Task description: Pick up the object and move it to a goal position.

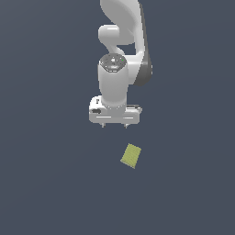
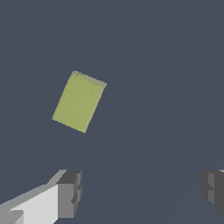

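The object is a small flat yellow-green rectangular block [image 1: 131,155] lying on the dark grey floor, turned at a slant. It also shows in the wrist view [image 2: 78,102]. My white gripper [image 1: 114,125] hangs above the floor, behind the block and slightly toward the exterior view's left of it. Its two short fingertips [image 1: 103,125] point down with a wide gap between them. In the wrist view the gripper [image 2: 142,194] is open and empty, with grey pads [image 2: 70,192] spread far apart. The block lies apart from the fingers, untouched.
The white arm [image 1: 120,50] rises behind the gripper to the top of the exterior view. A plain dark grey floor [image 1: 50,183] surrounds the block. No goal marker shows.
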You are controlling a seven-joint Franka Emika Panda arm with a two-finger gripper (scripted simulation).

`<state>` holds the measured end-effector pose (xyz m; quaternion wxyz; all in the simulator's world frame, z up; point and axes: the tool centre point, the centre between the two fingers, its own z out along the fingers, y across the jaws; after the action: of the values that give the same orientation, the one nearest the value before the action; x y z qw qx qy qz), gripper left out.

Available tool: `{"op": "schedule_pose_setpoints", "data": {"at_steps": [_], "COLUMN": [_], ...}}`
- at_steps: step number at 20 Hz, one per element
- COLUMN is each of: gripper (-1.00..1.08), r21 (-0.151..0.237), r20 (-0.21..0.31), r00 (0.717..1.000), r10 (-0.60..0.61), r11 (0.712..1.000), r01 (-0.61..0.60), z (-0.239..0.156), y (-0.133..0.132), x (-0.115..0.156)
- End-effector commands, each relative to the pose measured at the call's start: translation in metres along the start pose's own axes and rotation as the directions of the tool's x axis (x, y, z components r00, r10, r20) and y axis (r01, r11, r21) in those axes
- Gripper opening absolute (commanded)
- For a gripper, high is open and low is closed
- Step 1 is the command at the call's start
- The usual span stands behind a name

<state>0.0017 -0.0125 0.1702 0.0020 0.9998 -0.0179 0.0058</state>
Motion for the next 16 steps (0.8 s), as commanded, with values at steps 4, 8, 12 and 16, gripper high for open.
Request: {"op": "schedule_pose_setpoints", "data": {"at_steps": [4,8,12,16], "gripper": [1.0,1.0,1.0,1.0], "r21": [-0.002,-0.011,-0.014,-0.013], "r20": [0.003,0.012,0.016,0.015], "r00": [1.0,0.998,0.996,0.997], "r10": [-0.014,-0.067,-0.085,-0.078], "r11": [1.0,0.998,0.996,0.997], "r01": [0.014,0.068,0.085,0.079], "z": [0.001,0.004,0.005,0.005], "y": [-0.003,-0.014,-0.018,-0.018], "x": [0.0,-0.002,-0.003,-0.002]}}
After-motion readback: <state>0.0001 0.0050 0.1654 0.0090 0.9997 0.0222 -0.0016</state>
